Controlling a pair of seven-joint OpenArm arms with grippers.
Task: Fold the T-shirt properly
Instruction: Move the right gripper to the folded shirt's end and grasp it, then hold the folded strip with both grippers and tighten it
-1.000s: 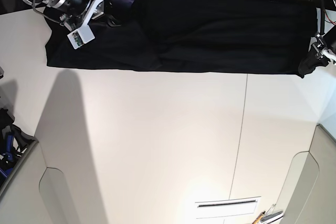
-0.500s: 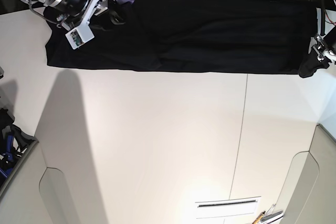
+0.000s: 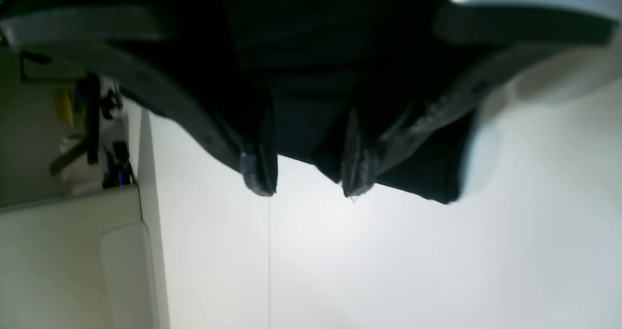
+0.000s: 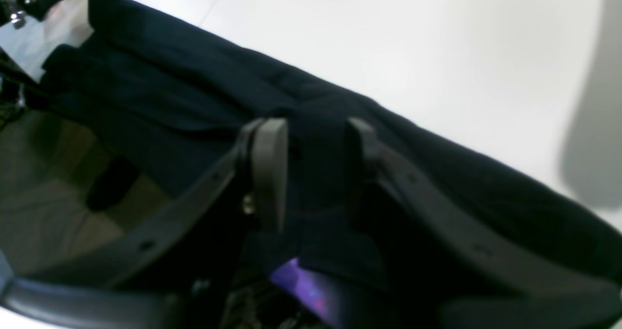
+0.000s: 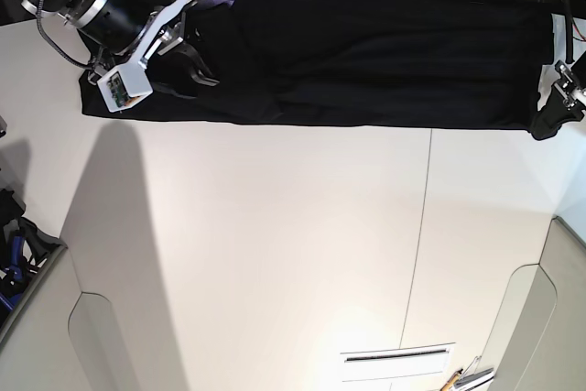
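White surface (image 5: 275, 254) fills most of the base view. T-shirt (image 5: 366, 52), black, lies as a long band across the top, its upper edge lost in dark background. Right claw (image 4: 311, 144), upper left, stands open over cloth; purple print barely shows. Left claw (image 3: 308, 168), far right, is open, partly cropped.

One black T-shirt (image 5: 366, 61), one white table (image 5: 275, 254), two claws: left claw (image 3: 308, 181), right claw (image 4: 311, 144).
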